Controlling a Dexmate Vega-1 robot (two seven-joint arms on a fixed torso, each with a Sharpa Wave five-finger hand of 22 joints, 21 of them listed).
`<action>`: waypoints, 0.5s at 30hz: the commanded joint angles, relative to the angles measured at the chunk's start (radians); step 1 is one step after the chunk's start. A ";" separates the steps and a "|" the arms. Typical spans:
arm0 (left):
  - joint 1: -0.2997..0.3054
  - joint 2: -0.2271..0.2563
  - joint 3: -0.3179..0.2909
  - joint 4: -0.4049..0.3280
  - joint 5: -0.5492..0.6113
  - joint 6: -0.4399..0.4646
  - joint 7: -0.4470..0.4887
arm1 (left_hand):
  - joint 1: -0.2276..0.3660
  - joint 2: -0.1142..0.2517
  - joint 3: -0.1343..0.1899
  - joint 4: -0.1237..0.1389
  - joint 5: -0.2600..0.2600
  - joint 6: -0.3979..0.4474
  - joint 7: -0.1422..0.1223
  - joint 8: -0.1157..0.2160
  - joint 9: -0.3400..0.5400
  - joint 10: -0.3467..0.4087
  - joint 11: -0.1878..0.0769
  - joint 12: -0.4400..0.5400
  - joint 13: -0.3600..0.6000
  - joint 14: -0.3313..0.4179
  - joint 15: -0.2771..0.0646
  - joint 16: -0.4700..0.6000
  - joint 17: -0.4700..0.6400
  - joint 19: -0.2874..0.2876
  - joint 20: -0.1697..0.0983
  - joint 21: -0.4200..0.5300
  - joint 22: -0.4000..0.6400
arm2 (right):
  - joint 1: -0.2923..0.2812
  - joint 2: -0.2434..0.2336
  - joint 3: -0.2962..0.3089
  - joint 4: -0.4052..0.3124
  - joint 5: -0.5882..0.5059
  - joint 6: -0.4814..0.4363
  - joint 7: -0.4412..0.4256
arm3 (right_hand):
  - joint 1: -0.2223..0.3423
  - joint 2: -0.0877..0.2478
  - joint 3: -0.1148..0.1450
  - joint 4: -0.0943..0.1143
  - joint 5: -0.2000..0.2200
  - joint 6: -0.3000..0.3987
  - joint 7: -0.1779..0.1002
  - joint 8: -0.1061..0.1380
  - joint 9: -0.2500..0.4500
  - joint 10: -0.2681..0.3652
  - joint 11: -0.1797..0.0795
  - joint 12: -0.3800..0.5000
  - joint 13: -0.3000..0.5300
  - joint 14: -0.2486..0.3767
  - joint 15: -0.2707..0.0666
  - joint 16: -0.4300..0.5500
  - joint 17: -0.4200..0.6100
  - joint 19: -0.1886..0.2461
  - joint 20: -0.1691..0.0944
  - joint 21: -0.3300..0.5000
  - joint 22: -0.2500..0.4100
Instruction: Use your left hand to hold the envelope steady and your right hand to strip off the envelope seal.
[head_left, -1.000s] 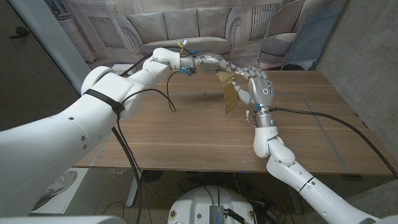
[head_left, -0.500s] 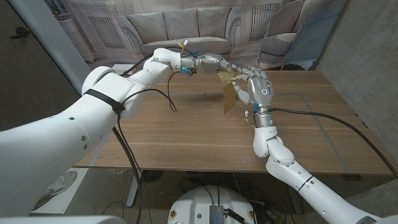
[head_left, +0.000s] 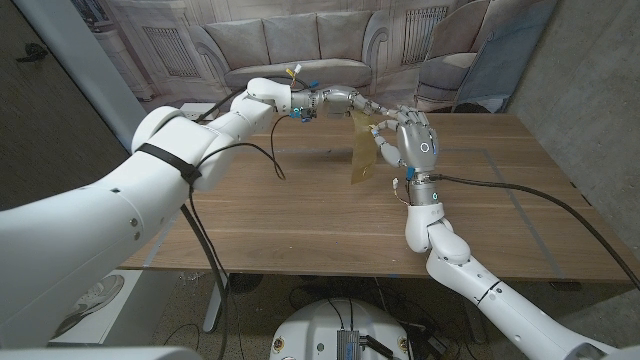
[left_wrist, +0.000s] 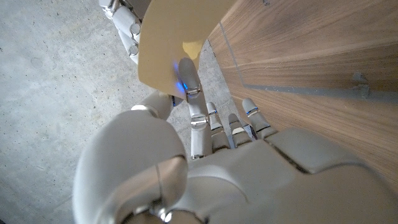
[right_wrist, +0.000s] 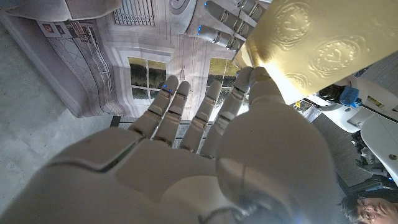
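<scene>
Envelope (head_left: 361, 157) hangs lengthwise below my left hand (head_left: 345, 100), pinched at its top; my right hand (head_left: 412, 141), just beside it, seemingly grips its edge.

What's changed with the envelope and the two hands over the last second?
The envelope has swung a little toward the robot's left while hanging above the table; its lower end now sits further left than before. The left hand keeps holding its top edge, and the right hand stays upright beside it with its fingers at the envelope. Neither arm has shifted noticeably.
</scene>
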 joint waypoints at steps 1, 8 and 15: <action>0.006 0.006 0.008 0.002 -0.003 0.016 0.028 | -0.004 0.000 0.008 0.002 0.009 0.002 0.000 0.010 0.000 0.001 0.002 0.007 0.004 0.001 0.002 -0.001 0.002 -0.004 0.000 0.007 0.003 | 0.016 0.023 -0.010 0.032 -0.009 -0.007 -0.071 | 0.018 0.011 0.014 -0.004 0.007 -0.001 0.017 0.009 0.024 0.016 0.001 0.008 0.005 0.008 -0.178 -0.001 0.002 0.004 -0.020 0.009 0.001; 0.008 0.021 0.019 0.000 0.006 -0.010 0.017 | -0.006 0.000 0.012 0.001 0.012 0.005 0.002 0.010 -0.005 0.001 0.001 0.009 0.004 0.000 0.003 -0.001 0.003 -0.008 -0.001 0.009 0.003 | 0.021 0.037 -0.011 0.055 -0.003 -0.011 -0.120 | 0.027 0.028 0.024 -0.003 0.018 -0.012 0.046 0.019 0.041 0.025 -0.001 0.007 0.006 0.006 -0.180 -0.003 0.002 0.000 -0.037 0.009 0.000; 0.014 0.025 0.006 0.000 -0.005 -0.010 0.010 | -0.007 -0.001 0.015 0.000 0.015 0.007 0.000 0.010 -0.012 0.002 0.002 0.010 0.005 0.001 0.003 -0.001 0.005 -0.010 -0.005 0.011 0.002 | 0.020 0.033 -0.013 0.049 -0.001 -0.026 -0.110 | 0.029 0.035 0.029 -0.001 0.027 -0.019 0.053 0.030 0.055 0.036 -0.002 0.008 0.007 0.007 -0.180 -0.005 0.002 0.000 -0.044 0.010 0.000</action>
